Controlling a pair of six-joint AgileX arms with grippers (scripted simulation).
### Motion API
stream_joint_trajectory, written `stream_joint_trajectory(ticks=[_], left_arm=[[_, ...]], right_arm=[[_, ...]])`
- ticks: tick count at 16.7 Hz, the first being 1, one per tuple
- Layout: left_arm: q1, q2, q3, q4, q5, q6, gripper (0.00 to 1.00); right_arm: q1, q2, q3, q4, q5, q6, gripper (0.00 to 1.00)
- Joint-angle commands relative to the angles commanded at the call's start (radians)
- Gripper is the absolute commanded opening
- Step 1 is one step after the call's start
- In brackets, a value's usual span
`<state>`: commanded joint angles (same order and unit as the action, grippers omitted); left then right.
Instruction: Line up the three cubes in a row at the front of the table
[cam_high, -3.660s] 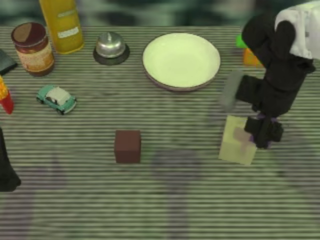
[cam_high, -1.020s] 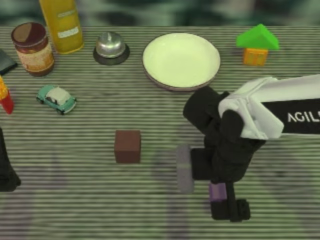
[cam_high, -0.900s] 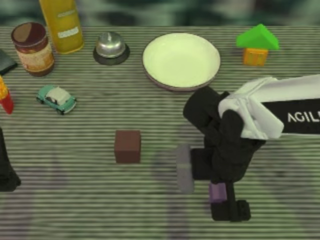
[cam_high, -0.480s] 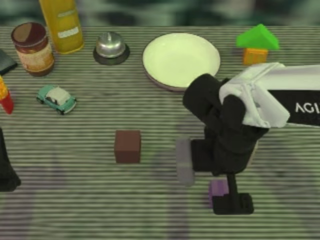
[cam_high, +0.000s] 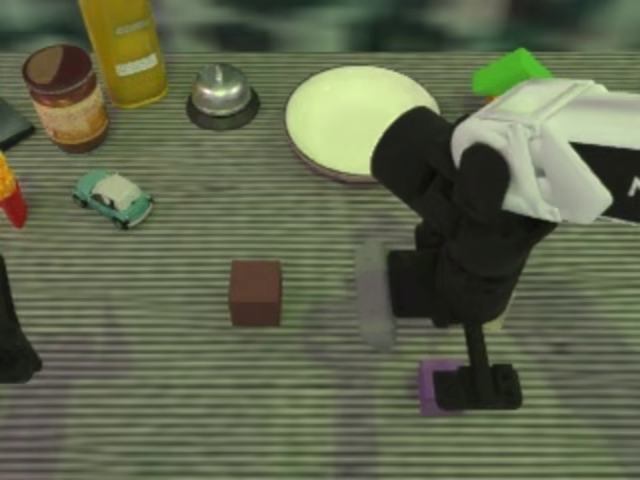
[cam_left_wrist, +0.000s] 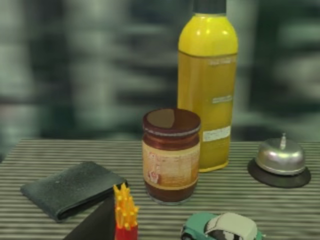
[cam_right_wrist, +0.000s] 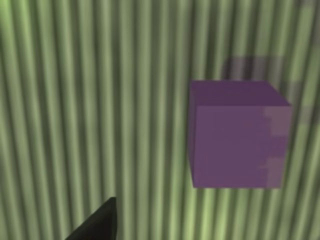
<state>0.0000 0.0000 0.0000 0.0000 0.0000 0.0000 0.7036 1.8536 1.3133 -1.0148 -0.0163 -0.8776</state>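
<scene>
Our right claw (cam_high: 480, 387) hung over the small purple cube (cam_high: 432, 385), which sat free on the striped worktop (cam_high: 150, 400) near its front edge; we could not tell how its fingers stood. The reddish-brown cube (cam_high: 255, 292) lay well to its left. Our left arm (cam_high: 12, 340) was parked at the left edge.

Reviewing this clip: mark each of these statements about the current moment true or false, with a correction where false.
1. The small purple cube sits on the table, near its front edge. True.
2. The right gripper holds the purple cube off the table. False: the right wrist view shows the cube free on the stripes.
3. The reddish-brown cube lies at the top view's left of the purple one. True.
4. The plate holds the toy car. False: the plate shows nothing on it; the car stands on the table at the left.
5. The left gripper is working at the bell. False: it sits parked at the left edge.
</scene>
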Motion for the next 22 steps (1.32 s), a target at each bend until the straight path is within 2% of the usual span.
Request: stream_joint_trajectory(ticks=[4, 9, 16, 22], left_arm=[[-0.008, 0.031, 0.03, -0.016, -0.001, -0.01, 1.0], [-0.078, 0.293, 0.263, -0.161, -0.004, -0.083, 1.0], [-0.25, 0.993, 0.788, -0.536, 0.002, -0.245, 1.0], [-0.402, 1.627, 1.257, -0.868, 0.007, -0.389, 1.0]], right_arm=[[-0.017, -0.024, -0.025, 0.027, -0.004, 0.012, 1.0], [-0.124, -0.259, -0.191, 0.189, -0.026, 0.11, 1.0], [-0.361, -0.86, -0.627, 0.496, -0.044, 0.384, 1.0], [-0.558, -1.414, -1.044, 0.755, -0.032, 0.649, 1.0]])
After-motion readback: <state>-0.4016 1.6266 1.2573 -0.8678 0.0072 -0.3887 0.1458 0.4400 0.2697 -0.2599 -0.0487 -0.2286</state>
